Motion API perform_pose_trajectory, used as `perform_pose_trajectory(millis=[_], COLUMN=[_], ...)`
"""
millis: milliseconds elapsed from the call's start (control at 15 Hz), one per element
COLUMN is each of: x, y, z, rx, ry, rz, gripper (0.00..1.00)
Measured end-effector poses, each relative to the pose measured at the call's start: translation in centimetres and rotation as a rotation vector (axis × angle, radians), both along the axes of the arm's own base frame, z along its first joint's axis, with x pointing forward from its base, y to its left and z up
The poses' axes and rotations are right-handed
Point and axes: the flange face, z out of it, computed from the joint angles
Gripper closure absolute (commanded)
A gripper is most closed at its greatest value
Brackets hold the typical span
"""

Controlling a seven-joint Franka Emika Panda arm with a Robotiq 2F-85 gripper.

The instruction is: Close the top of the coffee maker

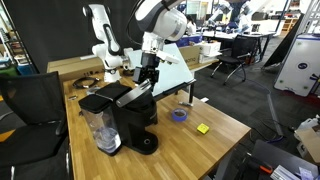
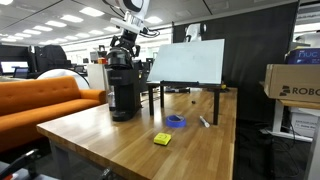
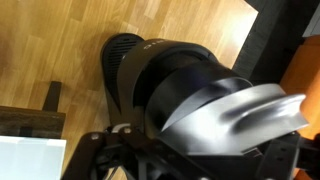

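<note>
The coffee maker [image 1: 135, 125] is set near one edge of the wooden table [image 1: 225, 140], with its clear water tank [image 1: 102, 130] on the side facing the black chair [image 1: 30, 105]. Little table is left between the coffee maker and that edge. A broad bare stretch of wood is left on its opposite side.

The top [image 1: 112, 97] is seen raised and tilted up over the coffee maker. It is not fully seated. The gripper [image 1: 148, 78] is held just above the coffee maker, over the end of the top nearest the white board [image 1: 178, 68]. In the wrist view its fingers [image 3: 105, 160] are spread wide to either side of the glossy top, and nothing is seen clamped between them.

Away from the coffee maker, beyond the table, a cardboard box [image 2: 295, 85] is marked with letters beginning "ROBO". The rest is cut off.

The tilted white board is propped close behind the coffee maker and bounds the room there. A blue tape roll [image 1: 180, 115], a yellow block [image 1: 202, 128] and a pen [image 2: 204, 121] are scattered well apart from the coffee maker. An orange sofa [image 2: 40, 100] stands beside the table on the coffee maker's side.
</note>
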Motion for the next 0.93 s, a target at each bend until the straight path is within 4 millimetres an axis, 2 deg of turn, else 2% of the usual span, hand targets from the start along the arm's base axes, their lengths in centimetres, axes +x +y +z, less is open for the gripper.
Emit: perform_pose_trajectory(millis=[533,933], x=[-1.7,-2.1], y=[1.5,1.9], z=[-2.9,-2.9], rx=[-0.067,-0.078], ry=[0.046,0.028], rz=[0.114,0.137], gripper=[0.0,0.0])
